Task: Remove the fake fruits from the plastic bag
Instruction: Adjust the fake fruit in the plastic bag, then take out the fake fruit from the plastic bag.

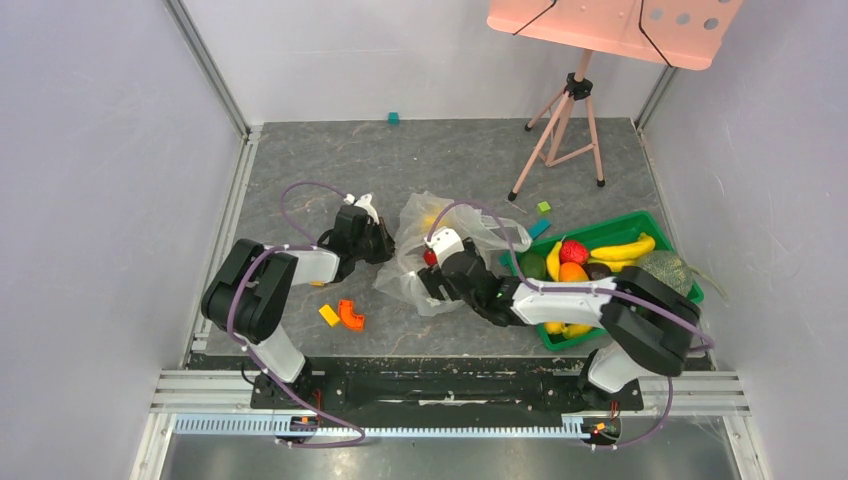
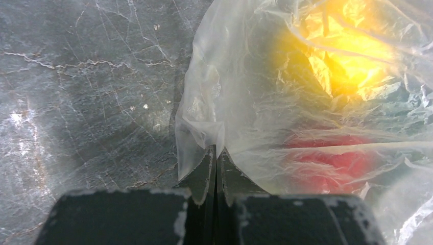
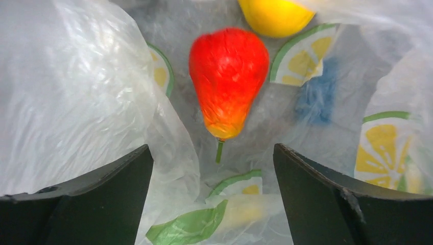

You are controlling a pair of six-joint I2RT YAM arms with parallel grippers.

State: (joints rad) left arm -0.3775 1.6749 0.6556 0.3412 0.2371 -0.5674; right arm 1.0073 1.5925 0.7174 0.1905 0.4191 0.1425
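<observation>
A: Where is the bag (image 1: 405, 282)?
B: Mid-table, beside the tray (image 1: 612, 226); the left gripper (image 2: 217, 153) pinches its edge, jaws closed.
A: The right gripper (image 3: 212, 150)?
B: Wide open inside the bag, empty; a red fruit (image 3: 228, 81) lies just ahead.

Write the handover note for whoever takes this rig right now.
Left hand: shut on the edge of the plastic bag, pinching the film.
Right hand: open, inside the bag's mouth, aimed at a red pear, not touching it.
In the bag: the red pear and a yellow fruit beyond it.
Done: a banana and other fruits lie in the green tray.
Left: grasp the pear, lift it out, then the yellow fruit.
</observation>
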